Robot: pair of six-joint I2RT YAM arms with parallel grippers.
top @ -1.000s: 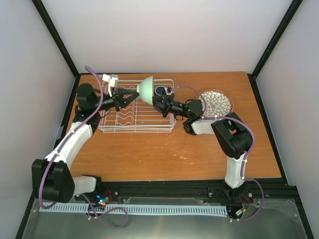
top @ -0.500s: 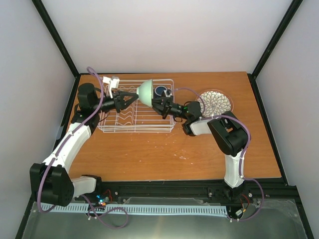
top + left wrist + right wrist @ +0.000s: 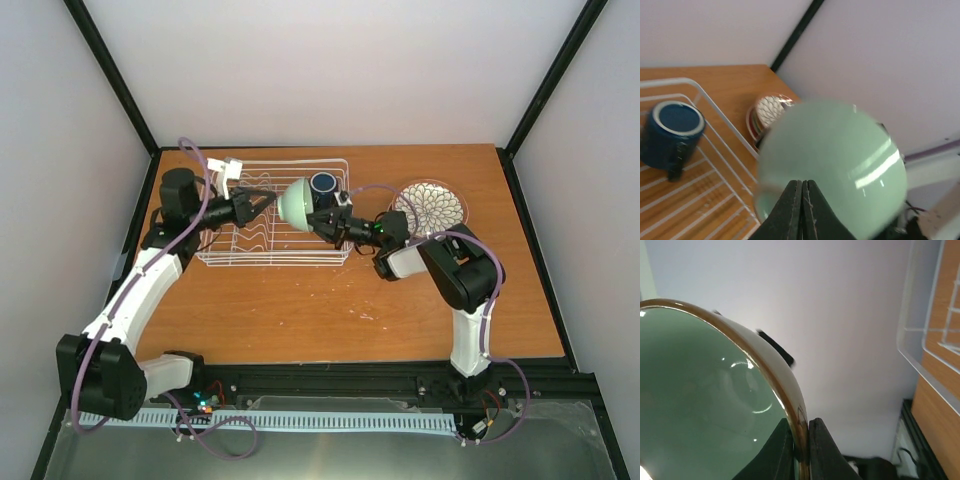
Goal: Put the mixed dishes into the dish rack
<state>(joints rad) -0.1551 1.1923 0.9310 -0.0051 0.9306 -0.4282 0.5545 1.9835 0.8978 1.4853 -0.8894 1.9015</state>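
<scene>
Right gripper (image 3: pixel 314 216) is pinched on the rim of the small mint-green bowl (image 3: pixel 296 203), one finger inside and one outside, and carries it on its side with the mouth turned toward the right arm. Left gripper (image 3: pixel 270 199) is fully closed with its fingers pressed together on nothing, its tip pointed at the bowl's rounded outer wall. Over the last second the bowl has come down from a higher position and moved a little right. It now hangs well above the right part of the dish rack (image 3: pixel 270 263), just in front of the dark blue mug (image 3: pixel 322 184), which stands upright in the rack's far right corner. The left gripper has followed it inward and finished closing. Judgement: placement of the bowl is under way but not complete, since it remains in the grip. The white bowl with dark petal pattern (image 3: pixel 432 207) waits on the table (image 3: pixel 400 300) to the right of the rack. Not established: whether the left fingertips touch the bowl or stop just short, as the left wrist view is blurred there; and what lies beneath the patterned bowl, where only a reddish edge shows. No plate is clearly visible.
</scene>
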